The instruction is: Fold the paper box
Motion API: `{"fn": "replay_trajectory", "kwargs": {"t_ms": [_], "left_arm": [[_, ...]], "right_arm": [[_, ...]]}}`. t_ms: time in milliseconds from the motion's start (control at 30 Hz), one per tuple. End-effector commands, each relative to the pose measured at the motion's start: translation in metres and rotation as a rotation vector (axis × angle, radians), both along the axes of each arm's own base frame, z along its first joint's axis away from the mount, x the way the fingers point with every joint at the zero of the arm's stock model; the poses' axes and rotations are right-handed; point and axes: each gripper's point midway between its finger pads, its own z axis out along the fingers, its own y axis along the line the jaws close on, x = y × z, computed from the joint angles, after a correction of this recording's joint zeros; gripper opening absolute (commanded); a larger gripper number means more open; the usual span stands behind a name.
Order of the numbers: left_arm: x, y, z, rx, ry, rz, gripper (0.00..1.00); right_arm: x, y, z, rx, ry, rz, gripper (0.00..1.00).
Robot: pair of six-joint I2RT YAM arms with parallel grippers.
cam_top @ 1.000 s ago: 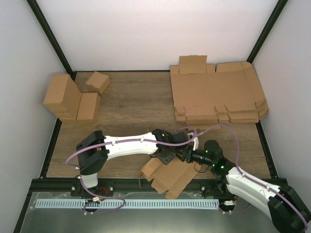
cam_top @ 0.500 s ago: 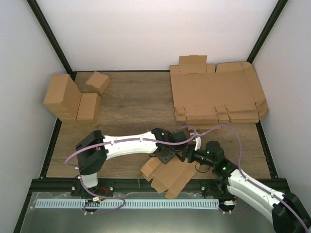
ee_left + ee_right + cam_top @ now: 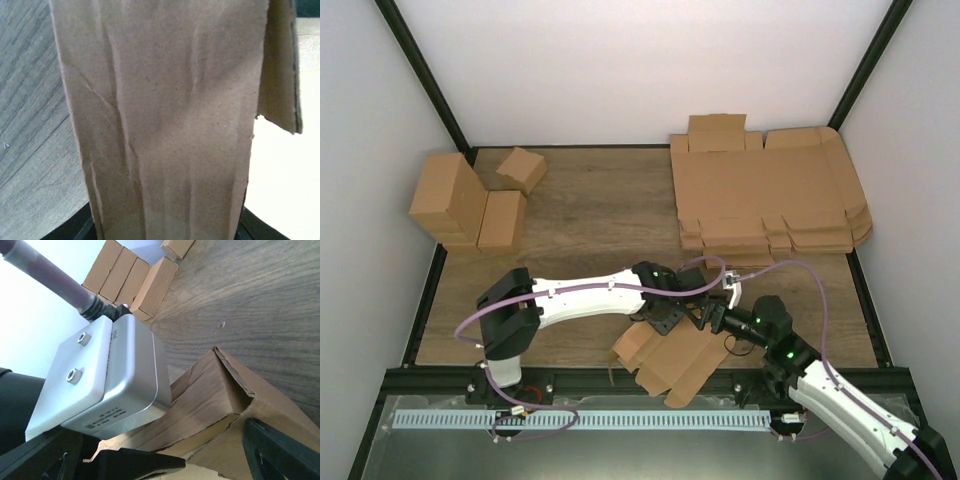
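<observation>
- Brown cardboard, the paper box (image 3: 672, 362), sits at the middle of the tabletop's (image 3: 590, 210) near edge, and its near end reaches out past that edge.
- The box is only partly formed. The right wrist view shows one end gaping, with a ragged flap standing loose.
- The left gripper (image 3: 663, 320), just inside that near edge, pinches the box's far end. In its own wrist view a creased panel fills the space between the fingers (image 3: 248, 226).
- The change is on the right: the right gripper (image 3: 710, 318) was closed down against the box a second ago. It has now let go and stands spread wide, its fingers (image 3: 280, 450) at either side of its own view with nothing clamped between them.
- It has also drawn back a little along the near edge, and the box has hardly shifted.
- Judged from this, one press or crease on that side is finished and the left arm alone holds the box.
- The right arm now seems free to take the loose end flap, which still needs tucking.
</observation>
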Motion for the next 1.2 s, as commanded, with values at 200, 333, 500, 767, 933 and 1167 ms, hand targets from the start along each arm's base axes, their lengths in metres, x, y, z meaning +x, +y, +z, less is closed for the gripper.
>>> {"fn": "replay_trajectory", "kwargs": {"t_ms": [200,333,500,767,933,1167], "left_arm": [[0.004,0.006,-0.013,0.044,-0.021,-0.009,0.45],[0.015,0.025,-0.014,0.057,-0.029,0.023,0.45],[0.029,0.044,-0.016,0.068,-0.038,0.048,0.45],[0.068,0.086,-0.006,0.112,-0.080,0.104,0.45],[0.093,0.111,0.001,0.173,-0.133,0.111,0.45],[0.103,0.099,0.005,0.145,-0.135,0.034,0.45]], "right_arm": [[0.013,-0.030,-0.073,-0.132,0.265,-0.192,0.81],[0.021,-0.029,-0.065,-0.128,0.262,-0.152,0.82],[0.034,-0.019,-0.034,-0.101,0.177,-0.080,0.85],[0.064,-0.021,-0.019,-0.140,0.151,-0.068,0.88],[0.094,-0.024,-0.019,-0.167,0.146,-0.050,0.86],[0.144,-0.007,-0.018,-0.235,0.117,0.021,0.71]]}}
